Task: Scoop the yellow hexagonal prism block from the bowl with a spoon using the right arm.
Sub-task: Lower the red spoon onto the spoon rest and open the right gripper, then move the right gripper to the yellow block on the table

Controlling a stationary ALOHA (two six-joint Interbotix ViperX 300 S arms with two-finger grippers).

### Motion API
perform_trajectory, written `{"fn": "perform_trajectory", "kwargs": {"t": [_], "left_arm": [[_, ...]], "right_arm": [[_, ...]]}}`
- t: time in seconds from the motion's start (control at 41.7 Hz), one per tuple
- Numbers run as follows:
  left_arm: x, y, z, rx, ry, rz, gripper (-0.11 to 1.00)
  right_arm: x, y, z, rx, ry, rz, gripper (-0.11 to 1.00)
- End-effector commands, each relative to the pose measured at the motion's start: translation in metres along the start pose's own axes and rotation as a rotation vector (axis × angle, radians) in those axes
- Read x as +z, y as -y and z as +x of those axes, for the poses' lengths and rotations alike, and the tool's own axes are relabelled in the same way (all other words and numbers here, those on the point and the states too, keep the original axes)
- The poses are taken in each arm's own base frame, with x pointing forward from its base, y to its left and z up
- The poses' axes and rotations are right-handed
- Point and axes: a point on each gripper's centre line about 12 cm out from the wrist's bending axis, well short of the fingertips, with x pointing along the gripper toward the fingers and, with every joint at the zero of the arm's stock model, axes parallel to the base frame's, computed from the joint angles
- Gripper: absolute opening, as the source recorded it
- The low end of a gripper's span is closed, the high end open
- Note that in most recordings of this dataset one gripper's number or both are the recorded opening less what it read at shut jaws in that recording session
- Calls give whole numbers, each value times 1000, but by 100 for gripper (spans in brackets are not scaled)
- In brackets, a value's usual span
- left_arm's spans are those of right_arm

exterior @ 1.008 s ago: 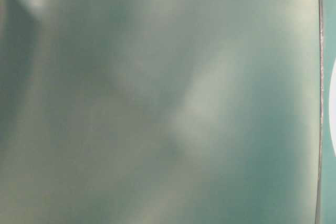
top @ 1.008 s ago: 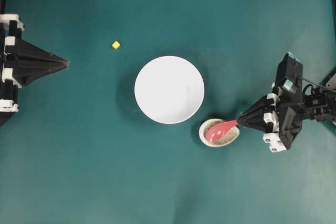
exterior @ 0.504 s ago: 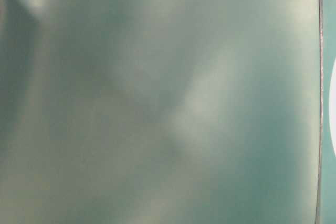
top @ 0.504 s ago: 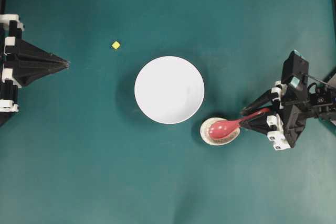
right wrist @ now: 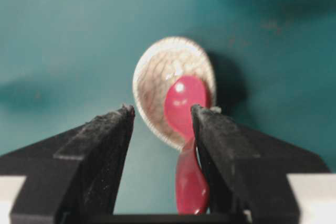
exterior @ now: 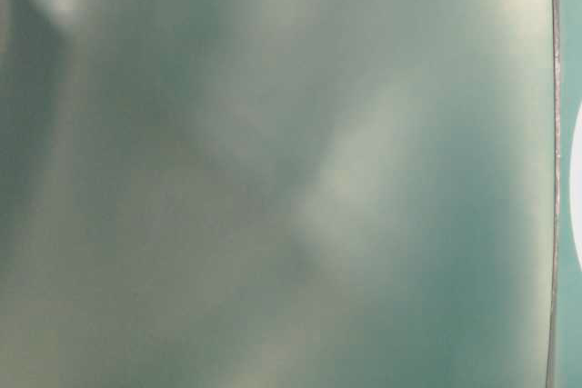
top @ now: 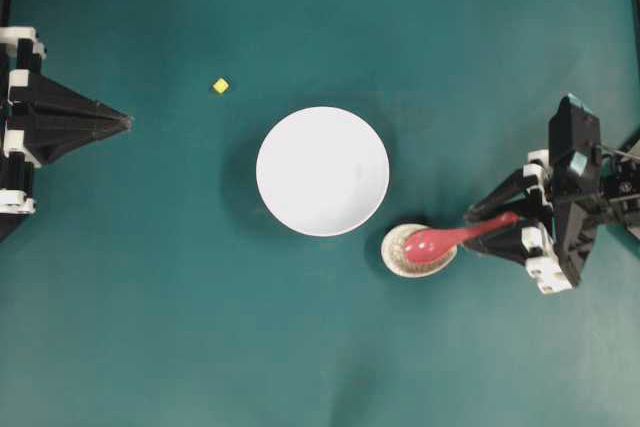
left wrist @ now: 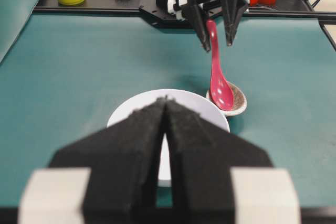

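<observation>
Both arms were matte black. The left gripper (top: 125,123) tapered to a point, with white brackets. The right gripper (top: 472,230) carried white brackets, teal patches and a thin cable.

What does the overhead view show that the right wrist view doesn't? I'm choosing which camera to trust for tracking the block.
Only the overhead view shows the yellow block lying on the table outside the bowl, the whole bowl, and the shut left tool. Only the right wrist view shows the crackle pattern inside the dish and the right tool up close, jaws open with the handle beside one finger. Both show the spoon, scoop resting in the dish.
</observation>
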Motion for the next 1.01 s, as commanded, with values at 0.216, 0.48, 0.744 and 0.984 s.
{"fn": "perform_trajectory", "kwargs": {"t": [0.216,0.48,0.744,0.984], "left_arm": [[8,0,2,2,18,1,0],[9,0,1,2,23,3,0],[9,0,1,2,23,14,0],[10,0,0,2,29,18,0]], "right_arm": [[19,-8,1,0,-57,-81,53],[54,3,5,-57,-14,-173,53],[109,10,17,-120,83,-288,53],[152,23,56,-186,62,-375,53]]}}
